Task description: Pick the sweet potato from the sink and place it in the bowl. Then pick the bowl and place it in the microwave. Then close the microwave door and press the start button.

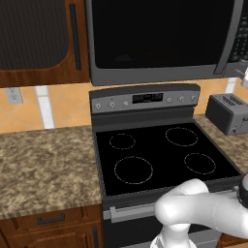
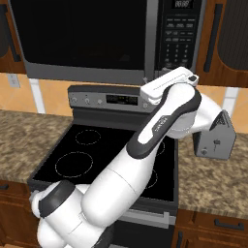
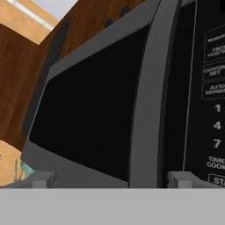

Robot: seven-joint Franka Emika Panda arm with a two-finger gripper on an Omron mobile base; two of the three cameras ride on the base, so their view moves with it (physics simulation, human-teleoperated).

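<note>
The gripper (image 3: pixel 112 179) stands wide open and holds nothing, close in front of the microwave (image 2: pixel 106 43), whose microwave door (image 1: pixel 160 34) is shut, above the stove (image 1: pixel 160 155) and left of the toaster (image 1: pixel 227 114).

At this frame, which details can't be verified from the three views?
- Microwave contents: dark door glass hides them in every view.
- Start button: cut off at the hand view's right edge.
- Panel labels: too small in right base view.
- Toaster: partly behind the arm.
</note>
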